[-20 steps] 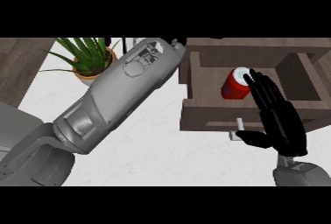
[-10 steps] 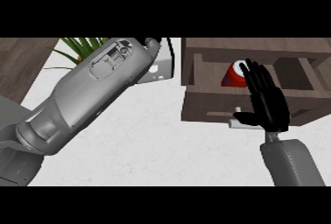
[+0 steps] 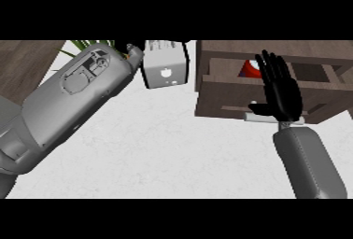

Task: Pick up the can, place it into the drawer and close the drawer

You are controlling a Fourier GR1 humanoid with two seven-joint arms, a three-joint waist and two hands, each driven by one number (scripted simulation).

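While you look down from the head view, you see the right hand (image 3: 281,91) with its fingers straight and held side by side, holding nothing, laid flat over the front board of the open wooden drawer (image 3: 228,95); the fingertips reach past the front board toward the inside, and the thumb points to the left over the pale handle (image 3: 234,109) on the drawer's front; whether the palm touches the wood you cannot tell. The can (image 3: 250,70), red, lies inside the drawer just beside the fingers, on their left; only a small part of it shows, because the hand and the front board cover the rest. The drawer's right end is cut off by the picture's edge; its left front corner stands free over the white counter (image 3: 165,154), which gives you wide open room in the middle and below. The left forearm (image 3: 66,105) crosses the left side of the view, large and close; only a small black part of the left hand shows, at the top edge. Beside the arm's upper end stands a white box (image 3: 165,65), partly cut at the top; you cannot tell what it is; behind the arm, some green leaves of a plant (image 3: 84,45) show, mostly hidden.
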